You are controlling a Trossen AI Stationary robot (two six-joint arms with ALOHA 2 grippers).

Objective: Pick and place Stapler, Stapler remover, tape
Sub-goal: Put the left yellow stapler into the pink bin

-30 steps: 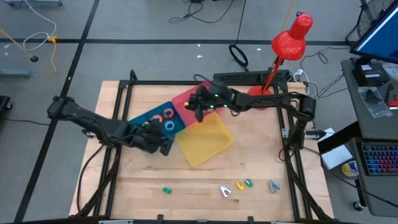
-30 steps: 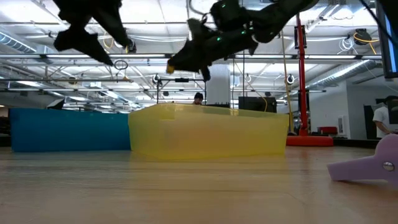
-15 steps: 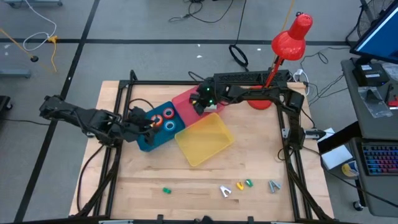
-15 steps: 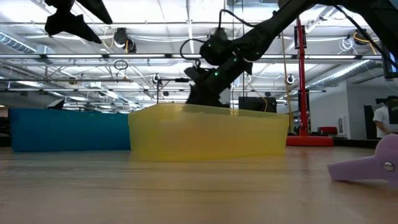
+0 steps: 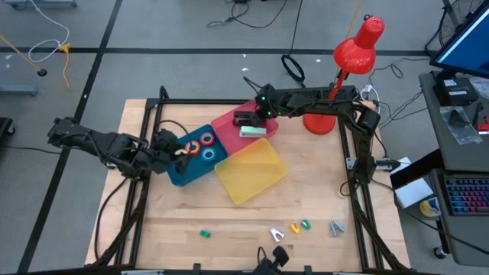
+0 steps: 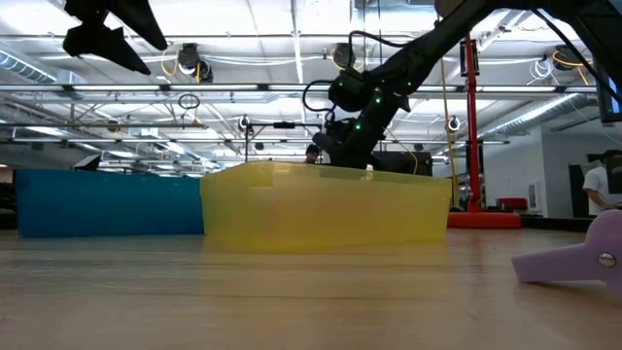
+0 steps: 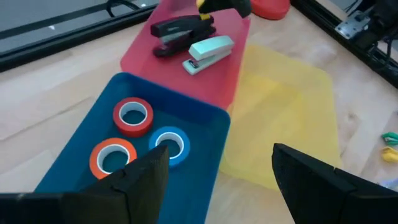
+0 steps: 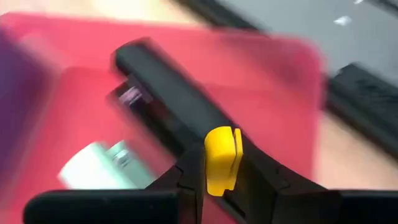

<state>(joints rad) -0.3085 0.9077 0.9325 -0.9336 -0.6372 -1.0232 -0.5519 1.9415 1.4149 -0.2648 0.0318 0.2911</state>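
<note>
Gripping a yellow staple remover (image 8: pixel 222 160), right hand (image 8: pixel 219 177) overhangs black stapler (image 8: pixel 163 87).

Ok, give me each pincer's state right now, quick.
Left pincer: open, holding nothing, above the blue bin.
Right pincer: shut on a small yellow piece, over the red bin.

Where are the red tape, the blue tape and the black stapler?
red tape (image 7: pixel 133 116): left wrist view, on its red ring.
blue tape (image 7: pixel 170 145): left wrist view, on its blue ring.
black stapler (image 7: pixel 182 28): left wrist view, on its top arm.
</note>
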